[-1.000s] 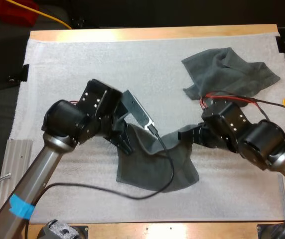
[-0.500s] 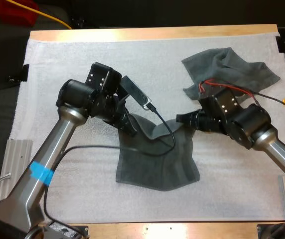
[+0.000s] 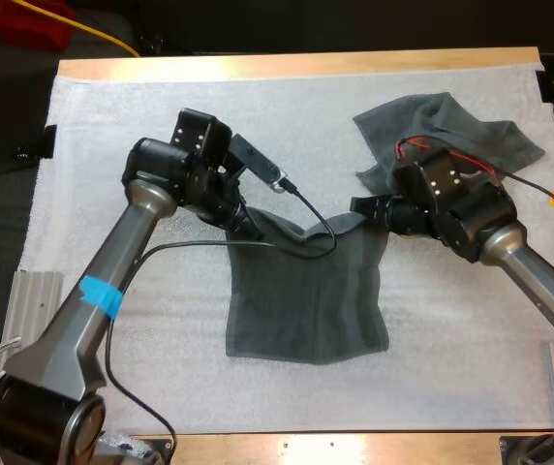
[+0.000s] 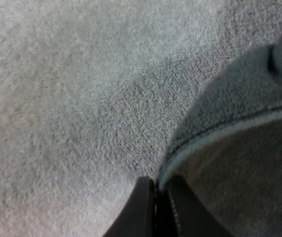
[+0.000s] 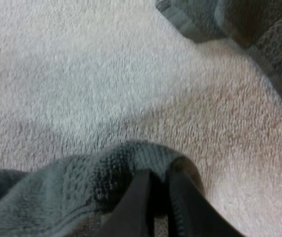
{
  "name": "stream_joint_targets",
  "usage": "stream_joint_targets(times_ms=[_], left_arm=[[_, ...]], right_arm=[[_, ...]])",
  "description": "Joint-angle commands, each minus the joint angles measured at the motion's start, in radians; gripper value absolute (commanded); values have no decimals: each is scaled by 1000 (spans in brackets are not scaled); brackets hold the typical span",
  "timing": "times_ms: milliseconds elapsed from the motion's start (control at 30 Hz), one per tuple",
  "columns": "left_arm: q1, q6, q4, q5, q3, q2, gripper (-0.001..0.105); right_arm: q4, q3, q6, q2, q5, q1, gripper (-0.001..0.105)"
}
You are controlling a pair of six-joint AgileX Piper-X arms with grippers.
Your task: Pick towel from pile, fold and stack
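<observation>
A dark grey-green towel lies spread on the white mat, its far edge lifted between my two grippers. My left gripper is shut on the towel's far left corner; its black fingers pinch the hem. My right gripper is shut on the far right corner, where the cloth bunches over its fingers. A second, crumpled towel lies at the back right of the mat, and its edge is beyond my right gripper.
The white mat covers most of the wooden table. A black cable from my left arm trails across the towel's far edge. Bare mat lies to the left and in front of the spread towel.
Both grippers have moved toward the far side of the table, dragging the towel's far edge with them. The towel has been pulled out flatter and longer.
</observation>
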Motion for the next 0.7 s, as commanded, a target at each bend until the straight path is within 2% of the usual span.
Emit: stream_joint_targets(times_ms=[0, 300, 533, 667], left_arm=[[0, -20, -8, 0, -2, 13, 0], [0, -54, -82, -34, -2, 73, 0], [0, -90, -108, -108, 1, 99, 0], [0, -92, -126, -113, 1, 98, 0]], right_arm=[[-5, -2, 9, 7, -1, -7, 1], [-26, -2, 23, 53, 61, -12, 1], [-31, -2, 41, 69, 111, -16, 1], [-48, -2, 44, 69, 127, -16, 1]])
